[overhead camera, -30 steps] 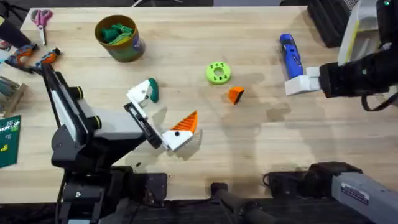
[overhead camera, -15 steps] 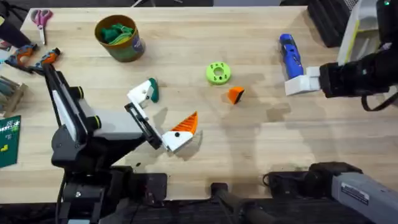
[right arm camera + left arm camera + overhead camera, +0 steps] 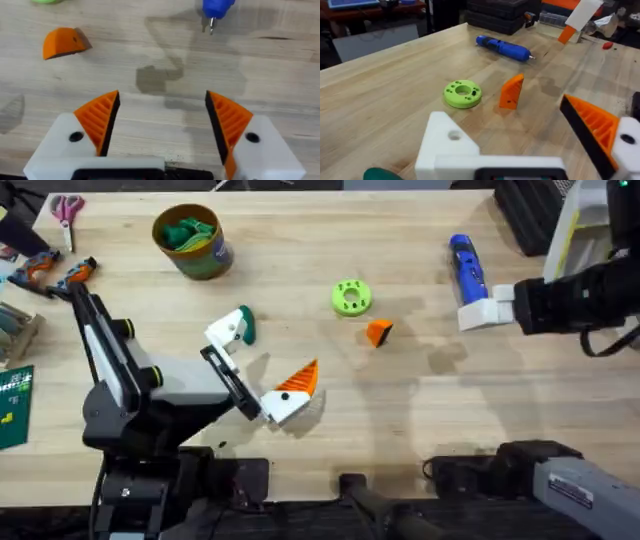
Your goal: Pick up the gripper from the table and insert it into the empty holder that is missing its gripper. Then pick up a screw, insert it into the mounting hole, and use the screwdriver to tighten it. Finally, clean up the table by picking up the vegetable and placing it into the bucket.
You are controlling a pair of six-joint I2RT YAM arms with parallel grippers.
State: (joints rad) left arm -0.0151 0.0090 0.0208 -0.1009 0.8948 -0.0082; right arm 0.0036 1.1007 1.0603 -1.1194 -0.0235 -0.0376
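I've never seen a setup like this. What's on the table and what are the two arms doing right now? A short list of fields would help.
Loose orange gripper: lying on the table, untouched, near the lime-green disc
Holder: on the left gripper, its orange pad missing
Screwdriver: lying flat at the far right, beside the right gripper
Bucket: far left, with green items inside
Left gripper: open, holding nothing, low over the table
Right gripper: open, holding nothing, above bare table
Table edge, left: scissors, pliers

On the wooden table [image 3: 300, 260] we saw the gripper [image 3: 378, 332], screwdriver [image 3: 466, 268], bucket [image 3: 192, 242] and a green disc [image 3: 350, 297] (lime, with holes).
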